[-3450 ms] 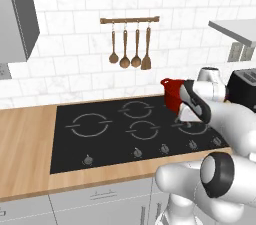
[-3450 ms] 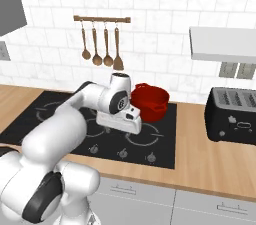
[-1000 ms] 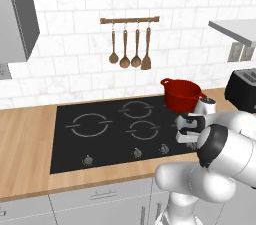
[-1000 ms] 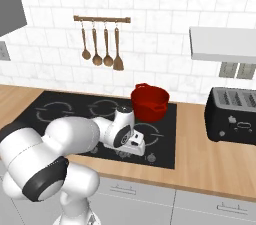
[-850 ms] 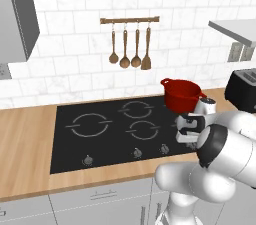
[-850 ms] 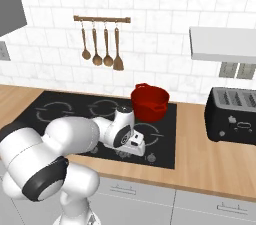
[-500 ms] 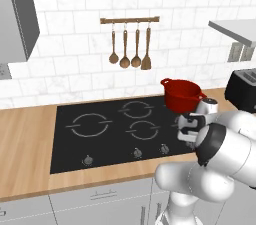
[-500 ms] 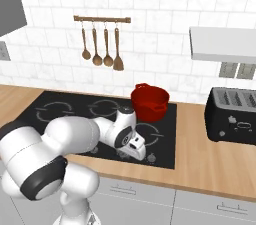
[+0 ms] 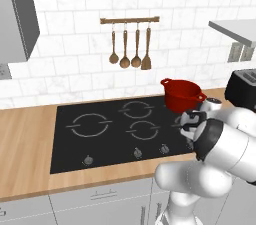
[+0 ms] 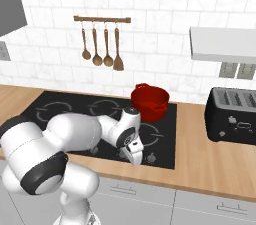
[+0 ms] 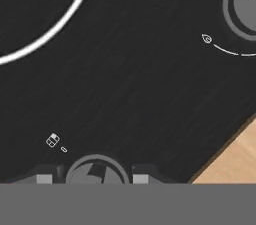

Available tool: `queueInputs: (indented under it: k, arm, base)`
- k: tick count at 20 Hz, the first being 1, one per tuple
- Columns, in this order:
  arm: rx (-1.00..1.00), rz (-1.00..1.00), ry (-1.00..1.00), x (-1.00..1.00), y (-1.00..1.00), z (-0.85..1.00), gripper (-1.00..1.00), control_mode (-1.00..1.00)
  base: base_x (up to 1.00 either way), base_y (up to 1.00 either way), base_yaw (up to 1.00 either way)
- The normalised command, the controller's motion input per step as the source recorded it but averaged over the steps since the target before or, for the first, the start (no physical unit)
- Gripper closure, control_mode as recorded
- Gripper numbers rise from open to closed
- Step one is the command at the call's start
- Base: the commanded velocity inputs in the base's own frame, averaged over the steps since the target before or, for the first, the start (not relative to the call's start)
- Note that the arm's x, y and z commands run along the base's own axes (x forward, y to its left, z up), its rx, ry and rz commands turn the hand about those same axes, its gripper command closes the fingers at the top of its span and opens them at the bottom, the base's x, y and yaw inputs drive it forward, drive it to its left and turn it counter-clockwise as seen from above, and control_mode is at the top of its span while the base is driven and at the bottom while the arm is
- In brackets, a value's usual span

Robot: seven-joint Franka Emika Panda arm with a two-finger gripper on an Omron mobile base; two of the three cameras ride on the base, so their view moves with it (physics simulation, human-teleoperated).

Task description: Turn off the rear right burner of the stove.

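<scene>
The stove [image 9: 115, 136] is a black glass cooktop with grey ring marks and a row of round grey knobs [image 9: 137, 153] along its front edge. My gripper [image 10: 136, 156] is down at the right end of that row, beside the rightmost knob [image 10: 151, 157]. In the hand view a knob [image 11: 96, 170] sits between the two dark fingertips [image 11: 45, 177], and the gripper [image 11: 92, 177] is open around it. A second knob [image 11: 244, 4] shows at the upper right of that view. My forearm hides the gripper in the left base view.
A red pot [image 9: 182, 95] stands on the stove's rear right burner, just behind my hand. A black toaster [image 10: 235, 115] sits on the wooden counter [image 10: 210, 161] to the right. Spoons and a spatula hang on a wall rail [image 9: 130, 20].
From 3.5 s ago the arm dropped from above the burners to the front knob row. Over the last second the hand has rolled slightly on the spot.
</scene>
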Motion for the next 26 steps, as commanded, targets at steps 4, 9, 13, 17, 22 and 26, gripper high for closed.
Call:
queueInputs:
  k: [4, 9, 13, 17, 22, 26]
  arm:
    - [0.07, -0.65, 0.09, 0.0, -0.14, -0.09, 1.0, -1.0]
    - [0.01, -0.73, 0.07, 0.0, -0.01, -0.21, 1.0, -1.0]
    - [0.0, -0.78, 0.06, 0.0, 0.02, -0.31, 1.0, -1.0]
    - [0.0, -0.81, 0.06, 0.0, 0.13, -0.36, 1.0, -1.0]
    - [0.0, -0.86, 0.07, 0.0, 0.13, -0.4, 1.0, -1.0]
    - [0.0, -0.87, 0.05, 0.01, 0.18, -0.42, 1.0, -1.0]
  base:
    - [0.0, 0.0, 0.0]
    - [0.0, 0.0, 0.0]
    - [0.0, 0.0, 0.0]
    - [0.0, 0.0, 0.0]
    - [0.0, 0.0, 0.0]
    - [0.0, 0.0, 0.0]
